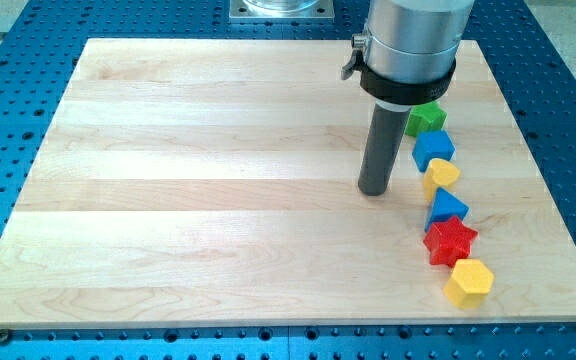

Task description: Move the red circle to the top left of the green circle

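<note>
No red circle and no green circle shows in the camera view; the arm's wide grey body hides part of the board's top right. My tip rests on the wooden board, right of centre. It stands just left of a column of blocks, a small gap away from the yellow block. The only red block in view is a red star lower in that column. The only green block sits at the column's top, partly hidden by the arm, so I cannot tell its shape.
The column runs down the view's right: green block, blue block, yellow block, blue triangle, red star, yellow hexagon. A blue perforated table surrounds the board.
</note>
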You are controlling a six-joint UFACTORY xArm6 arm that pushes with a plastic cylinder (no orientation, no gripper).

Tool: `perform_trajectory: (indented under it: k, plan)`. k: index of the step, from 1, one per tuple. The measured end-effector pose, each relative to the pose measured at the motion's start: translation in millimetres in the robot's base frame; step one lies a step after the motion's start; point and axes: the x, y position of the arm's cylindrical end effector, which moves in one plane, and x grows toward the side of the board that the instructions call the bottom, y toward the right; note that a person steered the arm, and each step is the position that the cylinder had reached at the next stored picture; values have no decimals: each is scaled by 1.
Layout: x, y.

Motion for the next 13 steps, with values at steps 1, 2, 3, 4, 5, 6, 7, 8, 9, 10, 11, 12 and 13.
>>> perform_trajectory:
  k: [1,2,3,4,5,6,7,8,9,10,11,12,13]
  plan:
    - [0,0]
    - [0,2]
    - [7,5]
    - [61,-6]
    - [113,-11]
    - [81,-16]
    - [-13,-19]
    - [-113,-19]
    - [-202,-18]
    - [-242,-9]
    - [-275,35]
    - [-280,67]
    - [-261,117]
